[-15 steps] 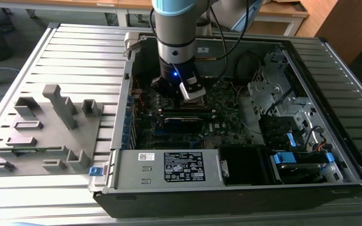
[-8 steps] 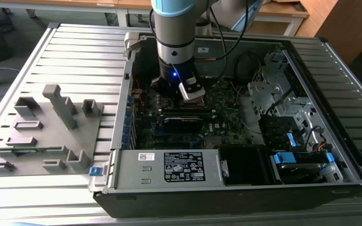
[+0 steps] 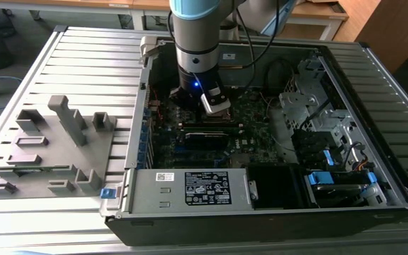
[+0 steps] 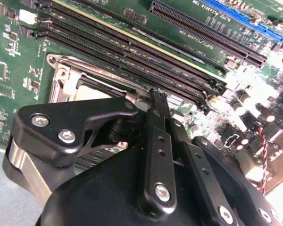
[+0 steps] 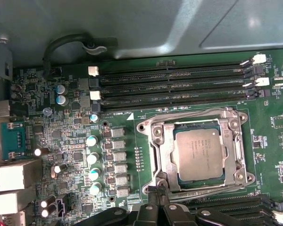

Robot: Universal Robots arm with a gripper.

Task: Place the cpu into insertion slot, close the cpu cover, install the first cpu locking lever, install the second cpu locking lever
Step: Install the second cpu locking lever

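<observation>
While the grey ribbed metal surface carries an open computer case, the black tool hangs over the dark green motherboard, its fingers pressed together on nothing. At about three o'clock in the first wrist view, the flat grey-brown square cpu sits in the silver-rimmed insertion slot, framed by the closed silver cpu cover.

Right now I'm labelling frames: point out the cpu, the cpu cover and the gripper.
cpu (image 5: 199, 154), first wrist view, middle of its metallic top.
cpu cover (image 5: 163, 151), first wrist view, frame's side bar.
gripper (image 5: 158, 189), first wrist view, at its fingertips.
</observation>
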